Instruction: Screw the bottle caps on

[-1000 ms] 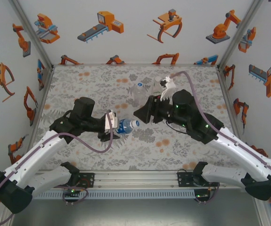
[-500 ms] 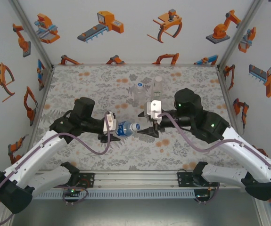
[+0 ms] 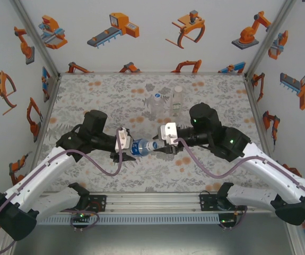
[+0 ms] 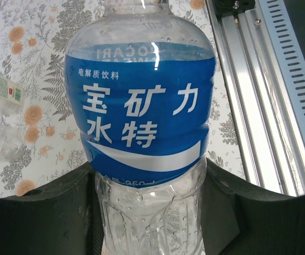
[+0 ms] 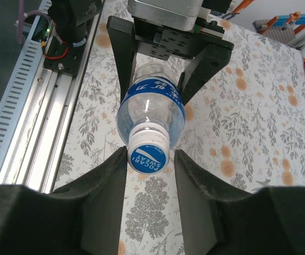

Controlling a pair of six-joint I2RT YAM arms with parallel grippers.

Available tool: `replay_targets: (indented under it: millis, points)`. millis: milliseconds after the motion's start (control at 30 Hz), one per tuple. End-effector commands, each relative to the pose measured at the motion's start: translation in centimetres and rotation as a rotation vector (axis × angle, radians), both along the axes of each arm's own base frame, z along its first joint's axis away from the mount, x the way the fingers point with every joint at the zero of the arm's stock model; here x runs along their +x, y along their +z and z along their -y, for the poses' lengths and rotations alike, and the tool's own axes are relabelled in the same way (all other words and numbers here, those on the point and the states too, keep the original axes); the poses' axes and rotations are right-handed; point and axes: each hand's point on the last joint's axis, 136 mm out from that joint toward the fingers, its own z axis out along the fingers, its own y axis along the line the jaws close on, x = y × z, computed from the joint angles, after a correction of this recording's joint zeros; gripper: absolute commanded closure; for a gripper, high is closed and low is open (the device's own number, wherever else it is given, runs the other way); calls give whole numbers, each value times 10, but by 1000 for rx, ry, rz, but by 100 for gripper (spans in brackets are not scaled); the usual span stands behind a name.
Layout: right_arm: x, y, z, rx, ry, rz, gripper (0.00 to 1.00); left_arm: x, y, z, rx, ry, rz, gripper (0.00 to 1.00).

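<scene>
Partway through, at a guess. Clamped low on its body in the left gripper: the blue-label bottle, off the bench, over its middle and nearer the near edge. Lying level, long axis roughly along that edge, mouth towards the right edge. On the neck, a cap; tightened or only seated, cannot tell. Flanking it, the right gripper, set just wider than the cap. Probably left: closing, twisting. Then the two other bottles, upright towards the far edge, tops too small to judge.
</scene>
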Motion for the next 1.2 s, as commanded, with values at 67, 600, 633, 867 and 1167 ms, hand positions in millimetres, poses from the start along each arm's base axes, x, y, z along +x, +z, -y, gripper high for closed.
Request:
replay_targets:
  millis: [67,600,633,867,1167]
  points:
    - [-1,0,-4,23,24,2,72,-8,10,2,-28,-47,9,100]
    - [93,-47,13,307,-967,-1369,92,2,17,1,-49,2,15,100]
    - [94,-53,14,314,-1012,-1461,93,2,17,0,-49,3,14,100]
    - [95,-46,3,304,-1013,-1559,87,2,17,1,-51,0,10,100]
    - [105,-32,27,252,-1084,-1242,55,1,17,0,-54,0,15,100]
